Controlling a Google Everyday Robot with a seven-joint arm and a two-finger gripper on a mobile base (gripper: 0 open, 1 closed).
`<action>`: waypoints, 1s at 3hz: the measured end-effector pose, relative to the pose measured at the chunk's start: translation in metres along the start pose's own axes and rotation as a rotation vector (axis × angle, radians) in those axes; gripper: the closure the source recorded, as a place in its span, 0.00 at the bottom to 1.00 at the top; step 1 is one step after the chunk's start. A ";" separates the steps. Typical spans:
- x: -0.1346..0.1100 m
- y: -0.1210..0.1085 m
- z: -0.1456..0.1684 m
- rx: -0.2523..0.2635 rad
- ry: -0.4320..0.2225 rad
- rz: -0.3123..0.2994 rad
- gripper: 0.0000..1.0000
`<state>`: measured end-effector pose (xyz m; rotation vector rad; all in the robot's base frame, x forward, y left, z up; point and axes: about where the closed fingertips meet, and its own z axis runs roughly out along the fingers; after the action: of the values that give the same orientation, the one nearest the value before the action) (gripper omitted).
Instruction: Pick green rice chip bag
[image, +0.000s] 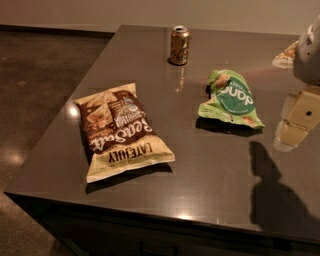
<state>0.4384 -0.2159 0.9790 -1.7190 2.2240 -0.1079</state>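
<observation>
Here is the table (200, 170), dark and glossy, with lamp glare scattered across its top. The green rice chip bag (231, 100) lies flat right of centre, about midway between the near and far edges. It is crinkled, and its dark green round logo faces up with white lettering that reads upside down from this side. Chip pictures show at its far end.

At the right edge of the scene comes the tool (296, 122), pale and blocky, hanging above the table just to the right of the green bag. It is near the bag but clear of it, with a strip of bare table showing between them. Released or clenched? Released, and fully open. Nothing shows in its grip. Its dark shadow (272, 185) falls on the table on the near side, below it.

Over on the left lies the larger brown-and-cream chip bag (122, 131), flat and slightly angled, well apart from the green one. At the far side a gold drink can (179, 45) stands upright, alone. At the far right a pale packet (285, 56) peeks out, partly hidden behind the arm. Beyond the left edge of the table lies a dark speckled floor (35, 80).
</observation>
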 end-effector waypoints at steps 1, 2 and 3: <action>0.000 0.000 0.000 0.000 0.001 0.002 0.00; -0.005 -0.020 0.008 0.013 0.027 0.093 0.00; -0.009 -0.062 0.027 0.054 0.069 0.238 0.00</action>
<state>0.5061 -0.2200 0.9710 -1.4310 2.4328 -0.1717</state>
